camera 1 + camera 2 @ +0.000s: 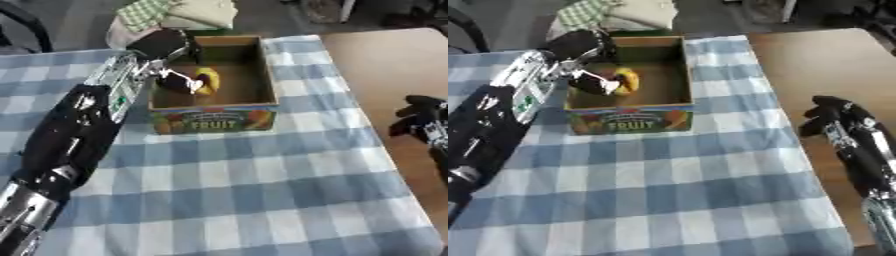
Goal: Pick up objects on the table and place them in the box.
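Observation:
A cardboard box (214, 120) with a "FRUIT" label on its front wall stands at the far middle of the checked cloth. My left arm reaches in from the lower left, and my left hand (175, 77) hangs inside the box by its left wall. Its fingers are open beside a yellow object (208, 80) with a bit of red on it, just above the box floor. My right hand (830, 116) rests at the right over the bare wooden table, fingers relaxed and holding nothing.
A blue-and-white checked cloth (245, 190) covers the left table. A bare wooden tabletop (394, 65) adjoins it on the right. Folded fabrics (188, 12) lie just behind the box. A dark curved frame (26, 25) shows at the upper left.

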You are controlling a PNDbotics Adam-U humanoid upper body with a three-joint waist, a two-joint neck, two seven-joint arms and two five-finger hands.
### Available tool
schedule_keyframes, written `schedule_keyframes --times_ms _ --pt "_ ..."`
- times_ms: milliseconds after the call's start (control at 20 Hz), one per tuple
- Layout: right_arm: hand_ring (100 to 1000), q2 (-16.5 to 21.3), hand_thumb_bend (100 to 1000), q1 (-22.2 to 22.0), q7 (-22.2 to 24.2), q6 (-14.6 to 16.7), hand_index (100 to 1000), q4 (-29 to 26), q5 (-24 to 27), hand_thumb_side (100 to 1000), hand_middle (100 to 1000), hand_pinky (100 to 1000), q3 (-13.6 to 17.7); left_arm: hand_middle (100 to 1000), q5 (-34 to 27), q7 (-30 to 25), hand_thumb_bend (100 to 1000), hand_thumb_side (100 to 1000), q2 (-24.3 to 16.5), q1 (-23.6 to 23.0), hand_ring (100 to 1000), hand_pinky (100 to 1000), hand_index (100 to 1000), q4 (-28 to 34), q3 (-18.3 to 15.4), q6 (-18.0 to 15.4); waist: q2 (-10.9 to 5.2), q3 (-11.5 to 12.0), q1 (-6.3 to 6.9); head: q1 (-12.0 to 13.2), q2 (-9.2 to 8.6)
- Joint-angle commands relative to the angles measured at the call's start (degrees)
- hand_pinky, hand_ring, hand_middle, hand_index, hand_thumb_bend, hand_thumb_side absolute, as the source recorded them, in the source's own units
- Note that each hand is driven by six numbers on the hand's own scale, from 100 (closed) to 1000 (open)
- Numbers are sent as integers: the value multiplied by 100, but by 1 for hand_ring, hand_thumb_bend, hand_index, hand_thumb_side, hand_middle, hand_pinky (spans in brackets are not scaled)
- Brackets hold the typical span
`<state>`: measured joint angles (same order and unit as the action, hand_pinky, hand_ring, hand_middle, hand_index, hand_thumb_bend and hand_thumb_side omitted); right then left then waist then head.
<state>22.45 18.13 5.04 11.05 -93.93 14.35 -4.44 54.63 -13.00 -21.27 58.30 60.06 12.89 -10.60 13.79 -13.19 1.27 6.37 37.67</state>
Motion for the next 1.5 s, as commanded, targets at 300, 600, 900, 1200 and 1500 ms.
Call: schedule_keyframes --times_ms 300,600,900,1200,1500 --pt "570 71 100 0 -25 13 782 -35 13 527 597 581 85 577 -1640 471 648 553 -678 -360 547 632 654 1450 -490 716 -149 156 -59 -90 -41" --pt "570 62 100 -61 -51 13 782 -16 10 528 597 581 111 549 -3705 1244 635 532 -972 -1317 516 611 623 2492 -1052 1502 -214 378 -87 -169 2" --pt "570 63 100 -102 -70 15 782 6 13 529 596 581 133 552 -5230 1855 626 540 -785 -2496 518 614 622 3160 -1726 1867 -240 534 -115 -230 39" --pt "570 69 100 -112 -90 19 782 11 13 529 596 581 149 557 -5823 2206 622 541 -754 -3112 522 618 626 3438 -2043 1992 -243 581 -117 -267 66" --pt "569 68 100 -123 -116 16 782 17 16 533 596 581 175 547 -5997 2361 609 538 -700 -3352 514 612 618 3346 -2216 2025 -241 701 -114 -336 70"
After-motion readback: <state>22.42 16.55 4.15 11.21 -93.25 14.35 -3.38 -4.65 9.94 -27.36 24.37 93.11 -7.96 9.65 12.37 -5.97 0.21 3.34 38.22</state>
